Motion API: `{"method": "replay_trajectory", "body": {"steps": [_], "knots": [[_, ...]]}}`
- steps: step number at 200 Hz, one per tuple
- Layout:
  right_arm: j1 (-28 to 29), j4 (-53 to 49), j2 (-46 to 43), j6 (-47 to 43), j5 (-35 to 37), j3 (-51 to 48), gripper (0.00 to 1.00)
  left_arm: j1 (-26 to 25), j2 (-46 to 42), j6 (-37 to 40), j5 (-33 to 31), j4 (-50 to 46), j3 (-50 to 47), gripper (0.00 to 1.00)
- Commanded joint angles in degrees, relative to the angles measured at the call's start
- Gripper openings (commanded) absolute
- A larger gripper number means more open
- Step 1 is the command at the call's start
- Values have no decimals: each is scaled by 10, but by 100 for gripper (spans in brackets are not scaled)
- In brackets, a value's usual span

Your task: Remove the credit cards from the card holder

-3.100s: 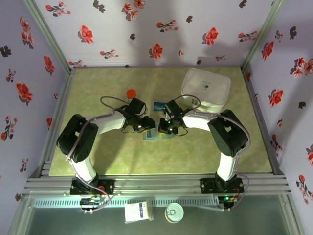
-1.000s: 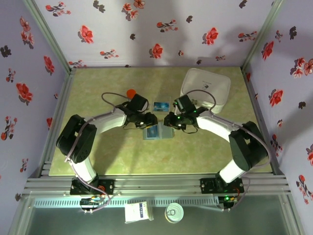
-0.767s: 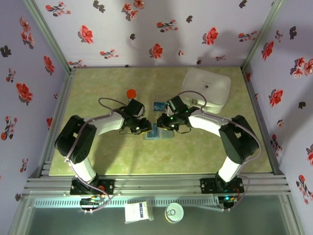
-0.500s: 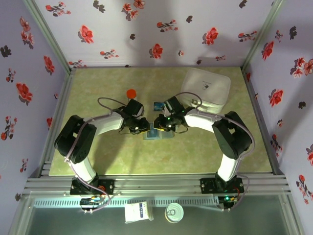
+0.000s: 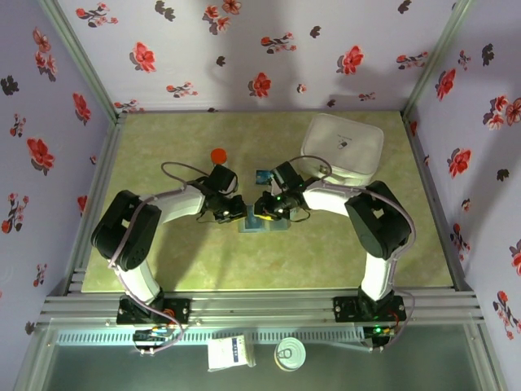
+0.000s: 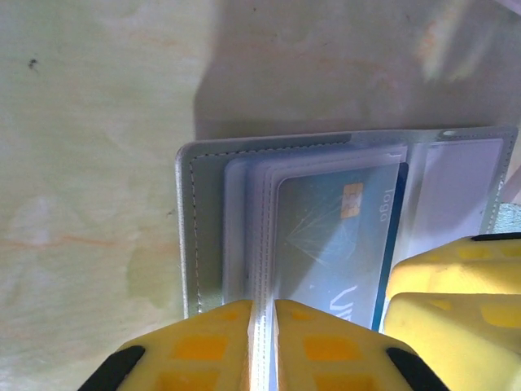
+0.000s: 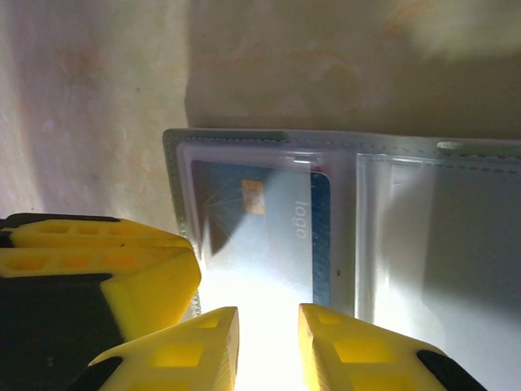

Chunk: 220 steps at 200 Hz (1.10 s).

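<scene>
Since a second ago you have shifted both hands slightly over the card holder (image 6: 186, 204). It lies open and flat on the mottled green surface (image 6: 81, 122), just ahead of both sets of fingertips, its grey-blue border stitched. Your left hand (image 6: 262, 326) is pinched on the thin edge of its clear plastic pocket. One glossy teal-blue credit card (image 6: 326, 220) with a gold chip sits in that pocket. Your right hand (image 7: 269, 346) has its two yellow fingers slightly apart at the card's near edge, but glare hides whether it grips anything.
</scene>
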Motion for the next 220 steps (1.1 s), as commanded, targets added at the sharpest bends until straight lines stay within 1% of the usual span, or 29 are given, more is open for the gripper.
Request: {"method": "replay_trajectory", "body": {"steps": [1, 35, 68, 135, 165, 200, 220], "knots": [[5, 2, 14, -4, 1, 13, 27, 4, 12, 14, -3, -19, -6, 13], [5, -47, 14, -30, 38, 21, 27, 4, 12, 14, -4, -23, -6, 12], [5, -74, 0, -44, 63, 24, 26, 4, 8, 12, -4, -23, -8, 12], [5, -81, -30, -44, 56, 25, 27, 5, -16, 13, -4, -39, 16, 12], [3, -83, -49, -49, 65, 22, 28, 2, -23, 16, -2, -58, 40, 12], [-10, -83, -58, -50, 70, 12, 28, -15, -7, 22, -1, -74, 75, 9], [-19, -72, -59, -46, 58, 2, 28, -22, 11, 22, -1, -76, 87, 7]]}}
